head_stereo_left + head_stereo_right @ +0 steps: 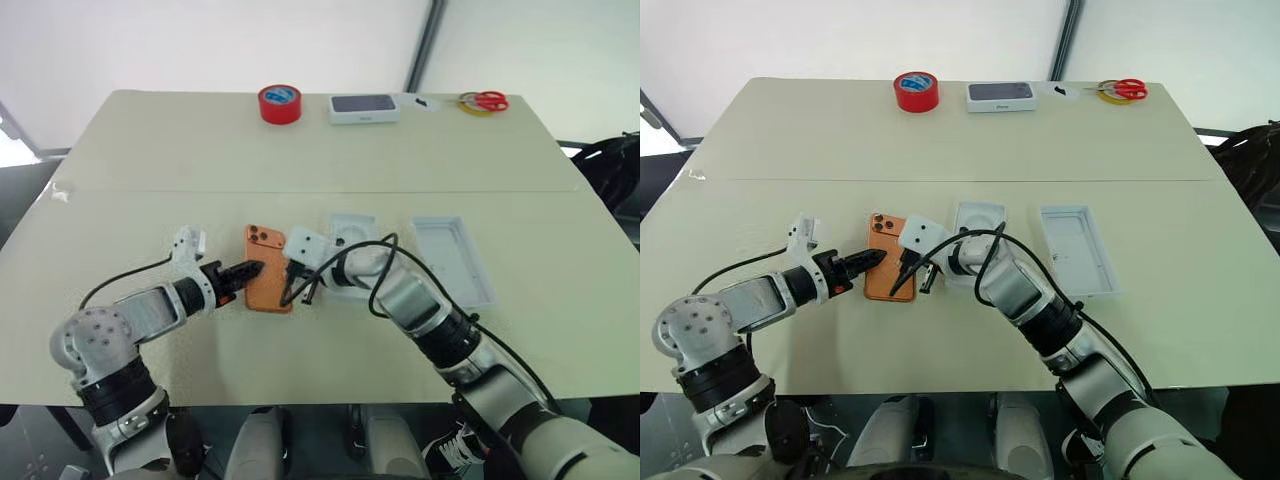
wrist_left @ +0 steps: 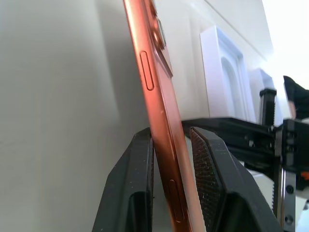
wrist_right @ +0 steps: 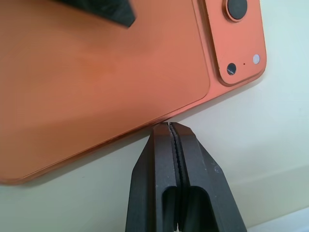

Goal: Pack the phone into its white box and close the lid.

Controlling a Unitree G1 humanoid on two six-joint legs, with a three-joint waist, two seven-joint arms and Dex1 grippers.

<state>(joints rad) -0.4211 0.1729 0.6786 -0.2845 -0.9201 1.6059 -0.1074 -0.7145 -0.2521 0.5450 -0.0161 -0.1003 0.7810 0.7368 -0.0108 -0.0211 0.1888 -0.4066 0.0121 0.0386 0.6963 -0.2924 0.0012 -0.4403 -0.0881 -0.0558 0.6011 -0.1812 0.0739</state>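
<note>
The orange phone (image 1: 268, 281) is held camera-side up, its left side raised off the pale table (image 1: 300, 150), near its front edge. The left gripper (image 2: 171, 159) grips the phone by its left long edge, one finger on each face. The right gripper (image 3: 173, 126) is clenched shut, its tips touching the phone's right edge. Beside it to the right sit a white insert (image 1: 352, 232) and the white box (image 1: 455, 260).
</note>
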